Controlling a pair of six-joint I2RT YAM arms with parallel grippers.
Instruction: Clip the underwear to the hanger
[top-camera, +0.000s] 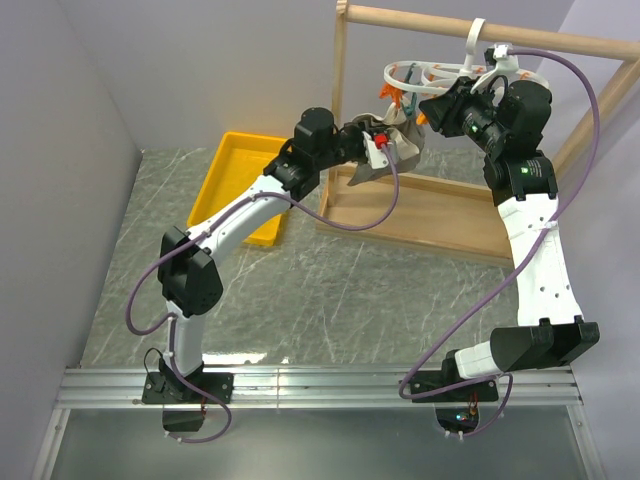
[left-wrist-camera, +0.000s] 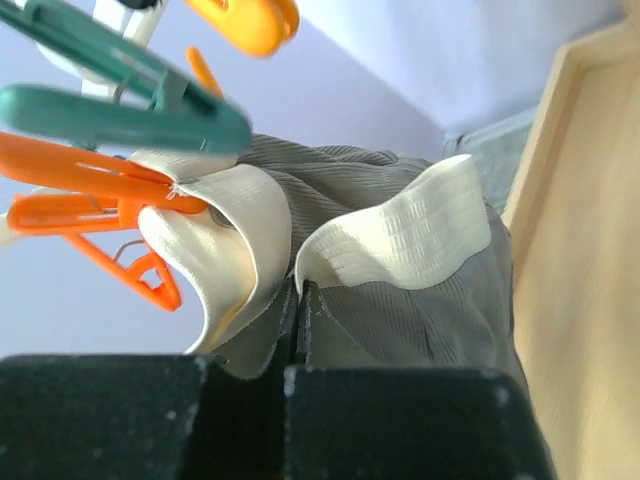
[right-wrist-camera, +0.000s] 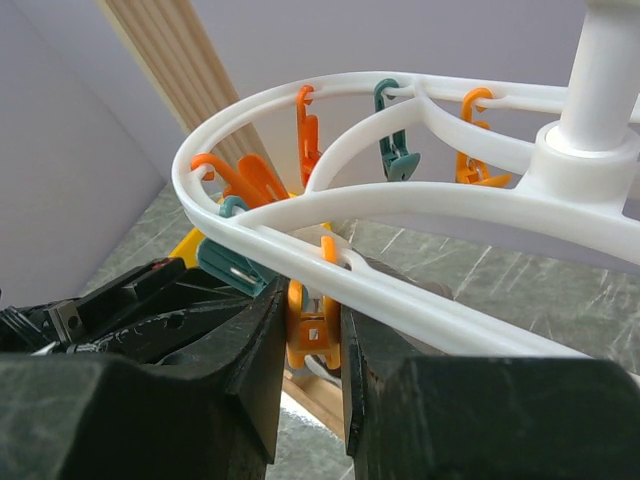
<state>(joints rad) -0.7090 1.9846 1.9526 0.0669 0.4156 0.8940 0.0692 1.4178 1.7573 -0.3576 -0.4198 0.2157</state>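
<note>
The white oval hanger (top-camera: 430, 72) hangs by its hook from the wooden rack rail; its ring (right-wrist-camera: 420, 195) carries orange and teal clothespins. My left gripper (top-camera: 385, 150) is shut on the grey-taupe underwear (left-wrist-camera: 400, 290) and holds it up under the pins. The beige waistband (left-wrist-camera: 410, 230) folds over, and its left part (left-wrist-camera: 215, 235) touches the tip of an orange clothespin (left-wrist-camera: 90, 175). My right gripper (right-wrist-camera: 312, 330) is shut on an orange clothespin (right-wrist-camera: 312, 330) under the ring and squeezes its handles. The underwear also shows in the top view (top-camera: 395, 148).
The wooden rack frame (top-camera: 345, 110) stands on a wooden base board (top-camera: 430, 215); its board edge shows at the right of the left wrist view (left-wrist-camera: 580, 250). A yellow tray (top-camera: 235, 180) lies at the back left of the marble table (top-camera: 330, 290).
</note>
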